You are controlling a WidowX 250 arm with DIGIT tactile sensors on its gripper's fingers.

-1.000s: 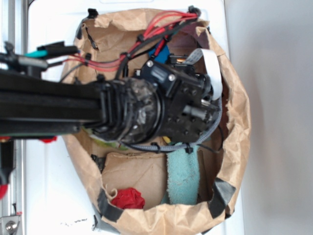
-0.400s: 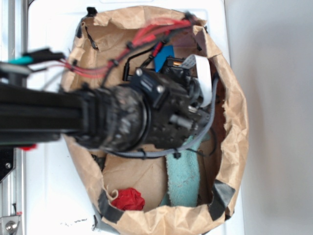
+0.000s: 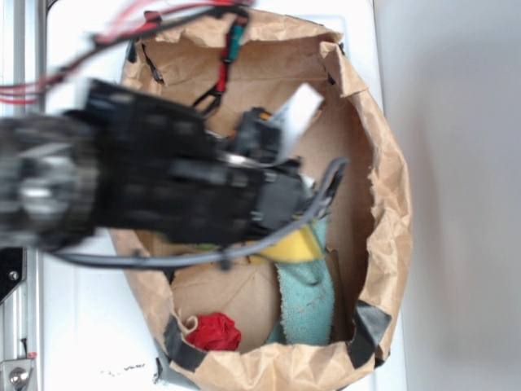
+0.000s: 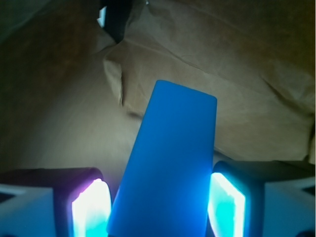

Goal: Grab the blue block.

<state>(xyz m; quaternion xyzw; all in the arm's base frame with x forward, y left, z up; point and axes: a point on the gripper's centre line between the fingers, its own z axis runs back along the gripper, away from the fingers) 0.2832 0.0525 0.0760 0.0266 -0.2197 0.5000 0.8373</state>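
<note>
step: grasp | flat bright blue rectangular block (image 4: 168, 168) sits between my pincer (image 4: 158, 205) pads, which flank it, contact unclear | next: confirm squeeze, lift clear of crumpled brown paper bag (image 3: 391, 204)

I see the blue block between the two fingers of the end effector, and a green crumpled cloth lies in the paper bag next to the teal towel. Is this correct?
One detail is wrong: the crumpled cloth is red, as the exterior view shows. It lies in the paper bag near the teal towel. The wrist view shows the blue block between the end effector fingers.
</note>
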